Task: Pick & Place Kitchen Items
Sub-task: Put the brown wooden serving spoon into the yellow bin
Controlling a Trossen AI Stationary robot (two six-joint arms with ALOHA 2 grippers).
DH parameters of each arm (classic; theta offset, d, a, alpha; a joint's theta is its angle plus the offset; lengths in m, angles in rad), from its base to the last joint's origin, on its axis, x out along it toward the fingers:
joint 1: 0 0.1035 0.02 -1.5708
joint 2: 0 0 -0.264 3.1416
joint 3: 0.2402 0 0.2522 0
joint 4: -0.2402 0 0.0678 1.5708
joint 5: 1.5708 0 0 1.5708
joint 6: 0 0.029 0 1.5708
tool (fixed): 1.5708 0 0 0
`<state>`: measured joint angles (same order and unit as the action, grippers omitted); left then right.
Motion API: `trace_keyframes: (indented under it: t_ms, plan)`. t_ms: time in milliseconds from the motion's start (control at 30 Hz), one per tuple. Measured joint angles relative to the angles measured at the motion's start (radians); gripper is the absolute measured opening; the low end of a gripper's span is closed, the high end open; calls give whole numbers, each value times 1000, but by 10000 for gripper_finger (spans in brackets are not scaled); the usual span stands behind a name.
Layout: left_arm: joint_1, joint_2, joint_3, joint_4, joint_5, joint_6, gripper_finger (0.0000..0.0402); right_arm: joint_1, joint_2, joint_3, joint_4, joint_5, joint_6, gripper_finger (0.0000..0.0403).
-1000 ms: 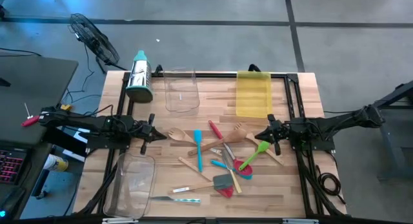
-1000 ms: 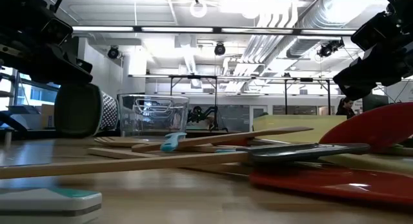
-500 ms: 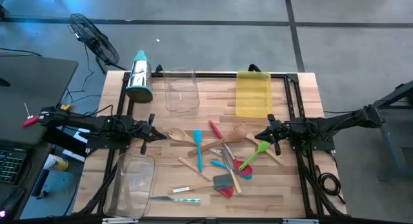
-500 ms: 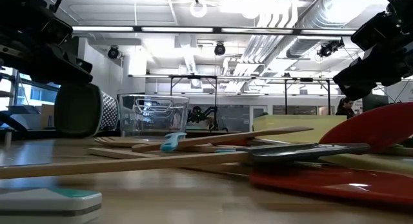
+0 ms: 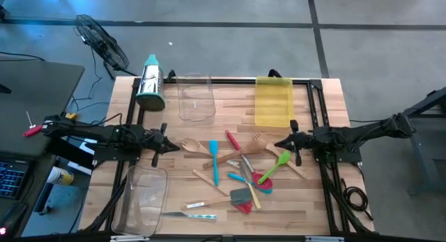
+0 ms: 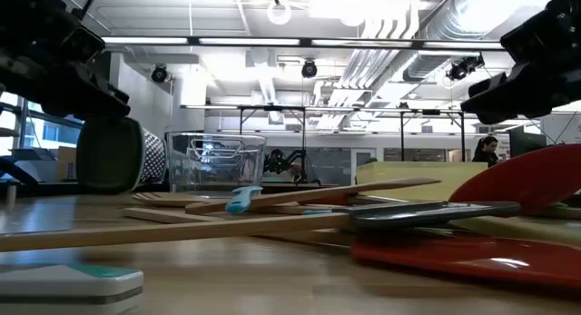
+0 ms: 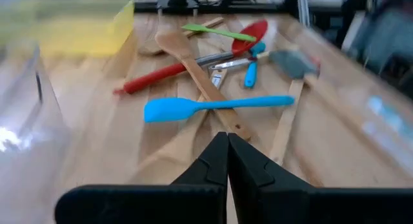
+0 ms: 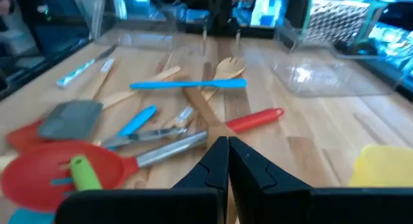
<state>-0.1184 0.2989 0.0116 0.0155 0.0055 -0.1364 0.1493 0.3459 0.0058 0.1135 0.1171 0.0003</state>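
Several kitchen items lie in a loose pile (image 5: 237,171) on the wooden table between my two arms. Among them are a blue spatula (image 5: 212,162) (image 7: 213,106) (image 8: 187,84), a red-handled one (image 5: 232,140) (image 8: 255,119), a green spatula (image 5: 276,166), a grey spatula (image 5: 241,197), pale wooden spoons and forks (image 5: 191,145), and a slim knife (image 5: 188,215) at the near edge. My left gripper (image 5: 167,144) (image 7: 227,153) hovers shut to the pile's left. My right gripper (image 5: 282,144) (image 8: 227,156) hovers shut to its right, above the green spatula's end.
A clear bin (image 5: 195,99) and a yellow bin (image 5: 273,101) stand at the far side. Another clear bin (image 5: 143,197) sits near left, beside the left arm. A steel grater with a teal top (image 5: 150,84) lies at the far left. A black frame edges the table.
My right gripper has risen a little above the table; the low view shows it higher than before. The utensils have not moved.
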Motion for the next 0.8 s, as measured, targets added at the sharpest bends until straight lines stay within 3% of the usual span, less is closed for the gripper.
trace_keyframes:
  t_ms: [67, 200, 300, 567, 700, 800]
  plan:
    - [0, 0, 0, 13, 0, -106, 0, 0, 0, 0, 36, -10, 50, 3]
    - [0, 0, 0, 20, 3, -150, 0, 4, 0, 0, 93, -121, 410, 3]
    - [0, 0, 0, 19, 3, -153, 0, 4, 0, 0, 154, -120, 437, 3]
    - [0, 0, 0, 1, -48, -95, 0, 4, 0, 0, 262, -116, 327, 3]
    - [1, 0, 21, 21, -150, -36, 0, 4, 0, 0, 293, -117, 64, 3]
    - [0, 3, 74, 37, -153, 56, 0, 4, 1, 0, 315, -108, -70, 3]
